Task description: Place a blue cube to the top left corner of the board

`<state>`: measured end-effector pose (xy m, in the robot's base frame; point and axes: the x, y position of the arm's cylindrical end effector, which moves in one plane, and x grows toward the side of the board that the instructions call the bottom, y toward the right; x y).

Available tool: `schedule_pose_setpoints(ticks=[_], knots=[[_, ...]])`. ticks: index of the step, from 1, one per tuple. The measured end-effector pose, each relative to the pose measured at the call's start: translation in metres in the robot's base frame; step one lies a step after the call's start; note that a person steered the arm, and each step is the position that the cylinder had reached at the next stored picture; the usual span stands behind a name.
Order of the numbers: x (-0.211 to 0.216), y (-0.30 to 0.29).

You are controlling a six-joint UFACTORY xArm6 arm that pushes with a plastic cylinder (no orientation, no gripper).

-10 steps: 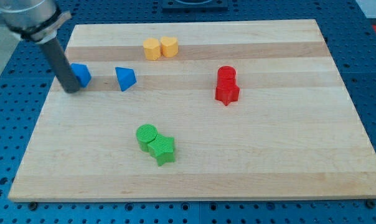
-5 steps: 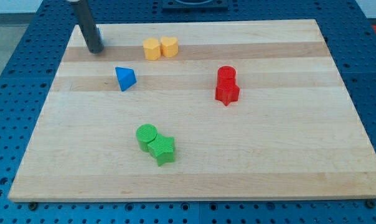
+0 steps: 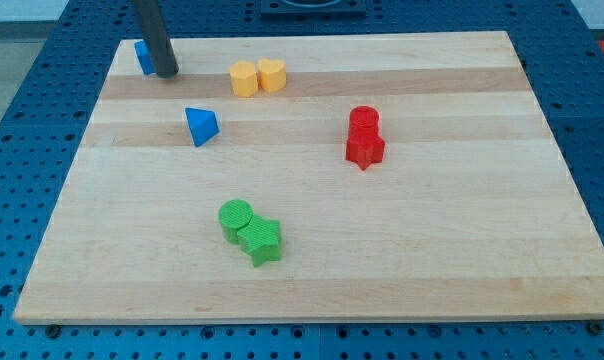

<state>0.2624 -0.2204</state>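
A blue cube (image 3: 143, 56) sits in the top left corner of the wooden board (image 3: 312, 260), partly hidden by my rod. My tip (image 3: 166, 72) rests on the board just to the right of the cube, touching or nearly touching it. A blue triangular block (image 3: 201, 126) lies lower down, to the right of the tip and well apart from it.
Two yellow blocks (image 3: 257, 76) sit side by side near the board's top, right of my tip. A red cylinder and red star block (image 3: 364, 136) stand together at the right of centre. A green cylinder and green star block (image 3: 249, 231) lie together near the bottom centre.
The blue cube has gone from the left edge up into the top left corner. My tip pushed it up, then shifted a little right, so the cube now shows at its left.
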Motion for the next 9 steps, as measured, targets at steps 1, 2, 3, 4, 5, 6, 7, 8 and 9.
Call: schedule_pose_setpoints(ticks=[1, 2, 3, 4, 5, 6, 7, 8, 9], knots=[[-0.002, -0.034], [-0.005, -0.063], [0.001, -0.072], [0.027, -0.058], [0.030, -0.015], [0.012, 0.038], [-0.012, 0.053], [-0.027, 0.048], [-0.035, 0.034]])
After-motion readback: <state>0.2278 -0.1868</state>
